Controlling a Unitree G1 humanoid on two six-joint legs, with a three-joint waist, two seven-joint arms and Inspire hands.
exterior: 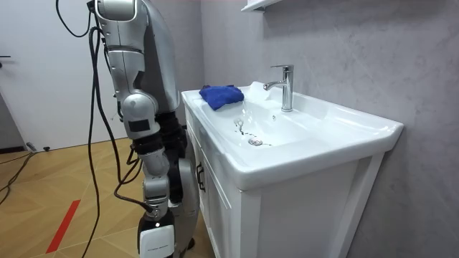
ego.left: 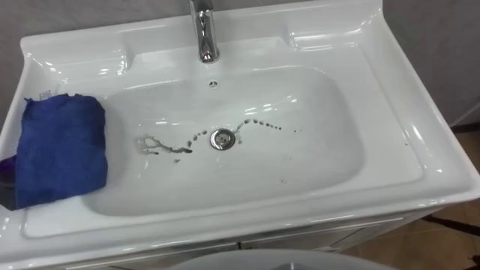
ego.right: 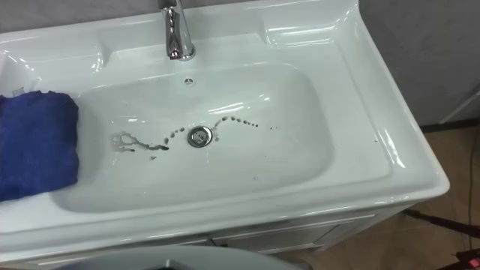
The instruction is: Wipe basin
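A white basin [ego.left: 315,161] lies in front of me, with a chrome tap [ego.left: 204,34] at its back and a drain [ego.left: 222,139] in the middle. Grey dirty marks [ego.left: 161,146] run from the left of the drain, and a dotted trail [ego.left: 259,122] runs to its right. A folded blue cloth [ego.left: 60,150] rests on the basin's left rim, partly over the bowl's edge. In the room view I stand upright at the basin's front, and my right hand [exterior: 156,238] hangs down at my side, away from the cloth [exterior: 221,95].
The basin sits on a white cabinet [exterior: 287,215] against a grey wall. A shelf [exterior: 262,6] juts out above the tap. The wooden floor behind me carries a red tape strip [exterior: 64,222].
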